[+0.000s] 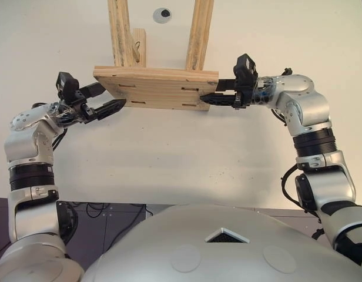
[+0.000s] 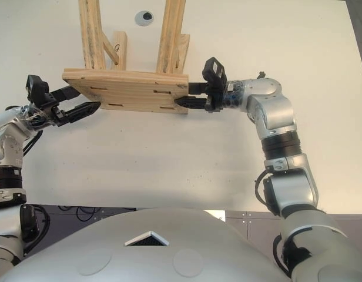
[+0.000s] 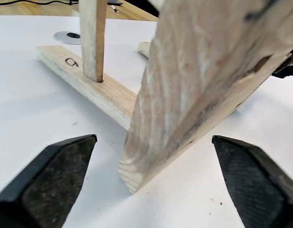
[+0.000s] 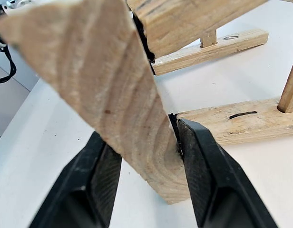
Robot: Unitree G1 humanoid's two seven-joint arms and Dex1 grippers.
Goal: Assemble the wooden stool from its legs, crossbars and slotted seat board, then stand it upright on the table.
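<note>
The wooden stool lies on its side on the white table. Its slotted seat board [image 1: 154,88] faces me, and two legs [image 1: 119,32] [image 1: 198,32] run away toward the back. My left gripper [image 1: 112,97] is open, its fingers [image 3: 56,175] either side of the board's left corner [image 3: 184,95] without touching it. My right gripper [image 1: 207,93] is shut on the board's right edge, both pads [image 4: 203,171] pressed against the wood [image 4: 113,85]. A leg [image 3: 89,85] rests flat on the table with a crossbar [image 3: 92,38] plugged into it. One more leg lies under the stool's right side.
A small round disc [image 1: 162,15] sits on the table between the legs at the back. Bare white tabletop [image 1: 169,158] stretches from the seat board to the table's front edge [image 1: 169,204].
</note>
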